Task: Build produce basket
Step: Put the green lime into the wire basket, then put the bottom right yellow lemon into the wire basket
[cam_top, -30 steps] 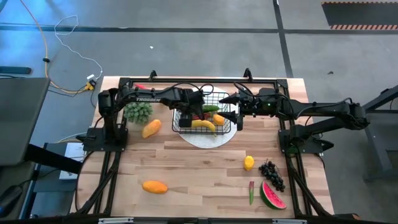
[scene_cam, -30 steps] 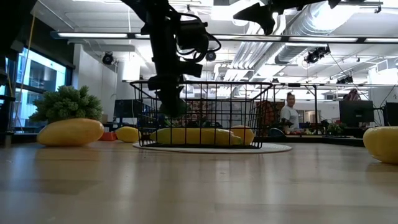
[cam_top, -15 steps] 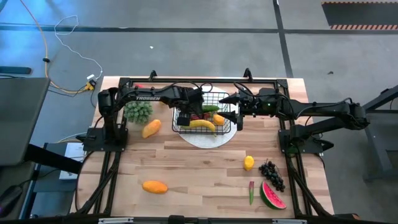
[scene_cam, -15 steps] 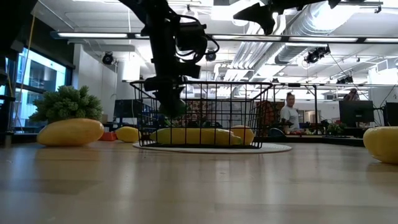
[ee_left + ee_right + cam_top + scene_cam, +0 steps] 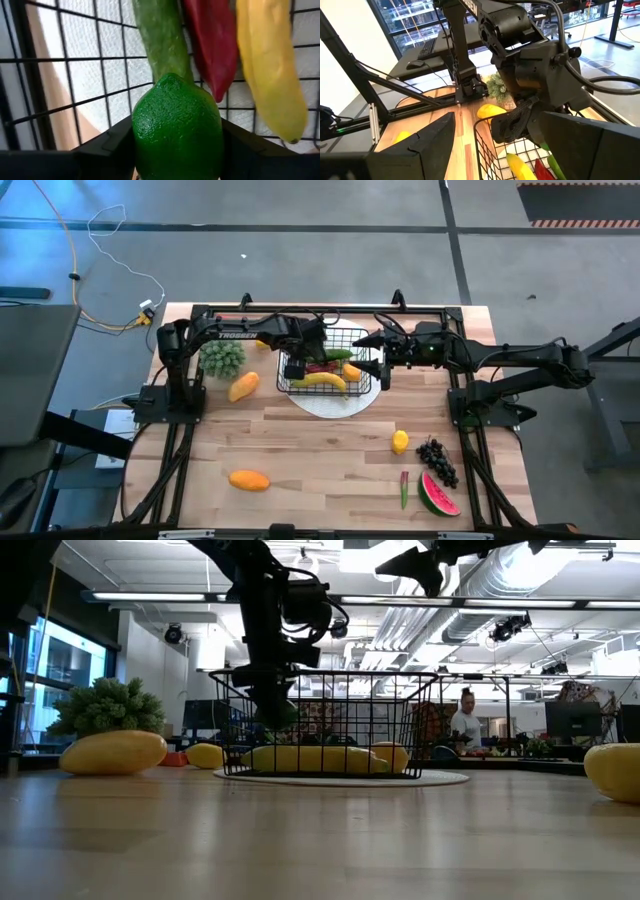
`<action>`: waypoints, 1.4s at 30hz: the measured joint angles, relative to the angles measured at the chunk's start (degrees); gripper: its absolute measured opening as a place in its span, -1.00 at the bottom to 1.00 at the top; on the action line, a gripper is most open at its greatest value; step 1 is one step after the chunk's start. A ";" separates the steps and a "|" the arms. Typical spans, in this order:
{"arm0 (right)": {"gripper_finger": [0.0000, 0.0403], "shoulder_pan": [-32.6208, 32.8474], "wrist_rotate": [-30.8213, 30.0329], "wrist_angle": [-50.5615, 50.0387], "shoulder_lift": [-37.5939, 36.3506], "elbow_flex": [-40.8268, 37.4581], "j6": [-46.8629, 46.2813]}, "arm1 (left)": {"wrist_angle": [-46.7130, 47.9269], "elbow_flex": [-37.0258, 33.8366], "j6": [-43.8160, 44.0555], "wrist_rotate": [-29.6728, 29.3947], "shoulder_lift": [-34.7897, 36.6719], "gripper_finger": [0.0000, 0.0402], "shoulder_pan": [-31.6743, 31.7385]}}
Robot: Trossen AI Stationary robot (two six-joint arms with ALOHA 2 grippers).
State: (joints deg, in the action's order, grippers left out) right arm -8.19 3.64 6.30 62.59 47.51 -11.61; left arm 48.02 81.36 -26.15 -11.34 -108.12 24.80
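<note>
The black wire basket (image 5: pixel 366 343) stands on a round white plate and holds a yellow banana (image 5: pixel 325 381), a green cucumber (image 5: pixel 162 35) and a red piece (image 5: pixel 212 45). My left gripper (image 5: pixel 296 368) reaches down inside the basket's left end, opening to let go of a green lime (image 5: pixel 176 127). In the low view the lime (image 5: pixel 276 716) is below the basket's rim and above its floor. My right gripper (image 5: pixel 383 357) is open and empty, high up beside the basket's right end. My left gripper still has the lime between its two fingers (image 5: pixel 107 150). The fingers come from above, pointing down into the basket. The lime is lifted clear of the basket's floor, above the near end of the cucumber.
A leafy green piece (image 5: pixel 222 358) and an orange mango (image 5: pixel 243 386) lie left of the basket. A lemon (image 5: pixel 262 343) lies behind my left arm. Another mango (image 5: pixel 249 479), a lemon (image 5: pixel 400 442), grapes (image 5: pixel 436 460) and a watermelon slice (image 5: pixel 438 495) lie nearer the front edge.
My left arm has shifted a little toward the table's left, uncovering a lemon behind it. The lime stays between its fingers inside the basket.
</note>
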 joint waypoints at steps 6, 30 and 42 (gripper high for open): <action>0.34 0.00 0.00 -0.32 0.00 0.00 0.04 | -0.01 0.00 -0.01 3.53 -0.68 0.19 0.00; 0.34 -0.01 0.00 -0.93 0.00 0.00 0.05 | 2.23 7.23 1.35 9.07 8.15 0.31 -0.90; 0.34 -0.01 0.00 -0.78 0.00 0.00 0.08 | -19.51 -4.07 27.00 29.40 31.51 0.29 -2.09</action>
State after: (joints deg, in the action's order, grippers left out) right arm -8.20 3.64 5.52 62.59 47.51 -11.53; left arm 28.51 77.29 0.85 18.06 -76.61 22.70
